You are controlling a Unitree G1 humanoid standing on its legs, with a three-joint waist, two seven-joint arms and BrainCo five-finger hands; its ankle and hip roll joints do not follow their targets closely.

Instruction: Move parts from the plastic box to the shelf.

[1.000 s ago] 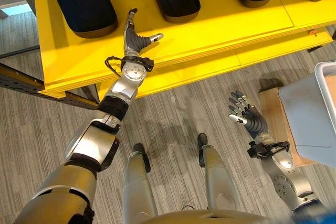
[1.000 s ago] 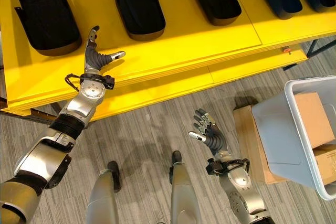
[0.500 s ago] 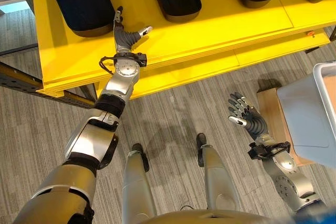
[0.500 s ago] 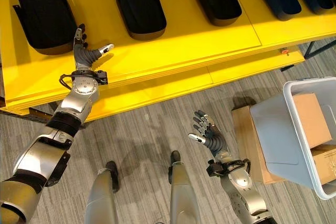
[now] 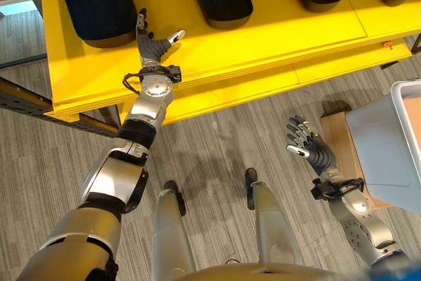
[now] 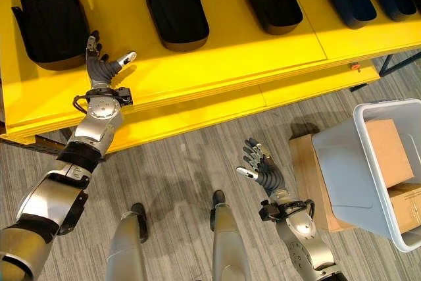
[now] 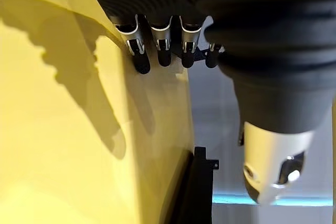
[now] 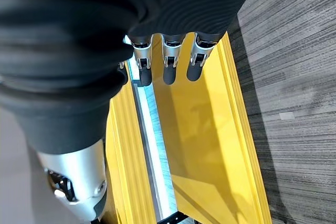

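Robot reaching to a yellow shelf lined with black parts.

The left hand (image 6: 100,64) is over the shelf (image 6: 217,57), fingers relaxed and thumb spread wide, holding nothing, its fingertips at the lower edge of the leftmost part (image 6: 46,18). The parts are glossy black, elongated, shoe-shaped shells with hollow tops, lying in a row, well apart. The right hand (image 6: 260,166) hangs above the carpet, fingers spread and empty. At right, the grey plastic box (image 6: 348,169) holds cardboard cartons (image 6: 388,153).
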